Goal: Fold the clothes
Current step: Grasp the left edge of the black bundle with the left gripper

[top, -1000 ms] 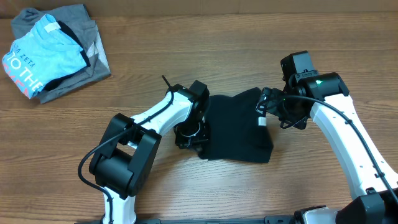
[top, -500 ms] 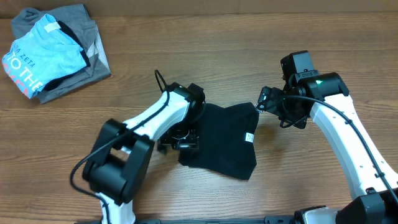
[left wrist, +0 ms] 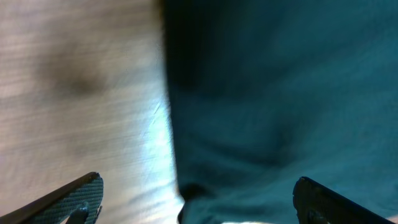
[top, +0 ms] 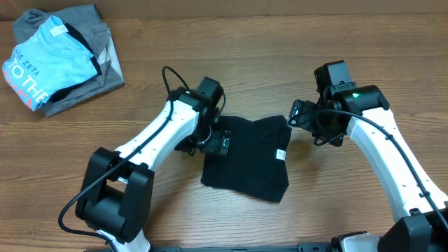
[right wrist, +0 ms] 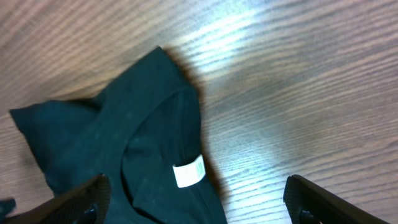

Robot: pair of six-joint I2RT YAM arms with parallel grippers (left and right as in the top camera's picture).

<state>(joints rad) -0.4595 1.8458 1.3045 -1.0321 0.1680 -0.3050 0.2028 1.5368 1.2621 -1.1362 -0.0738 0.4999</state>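
Nearest the arm bases, the black T-shirt (top: 248,164) lies loosely crumpled on the bench (top: 210,224). Its lower edge and its white label (top: 281,154) sit where they were half a second ago. A second ago the shirt was bunched further right, with the label up near the right gripper.

The left gripper (top: 213,138) has shifted from the shirt's lower left side to its upper left edge. In the left wrist view its fingers (left wrist: 78,196) are spread wide, holding nothing, with the cloth edge (left wrist: 280,93) and bare wood between them.

The right gripper (top: 297,115) has barely moved and hovers just beside the shirt's upper right corner. It too is parted and holds nothing, and its wrist view looks down on the collar (right wrist: 93,130) and label (right wrist: 188,172).

At the far left corner, a light blue T-shirt (top: 49,59) rests unchanged on a grey shirt (top: 105,66).
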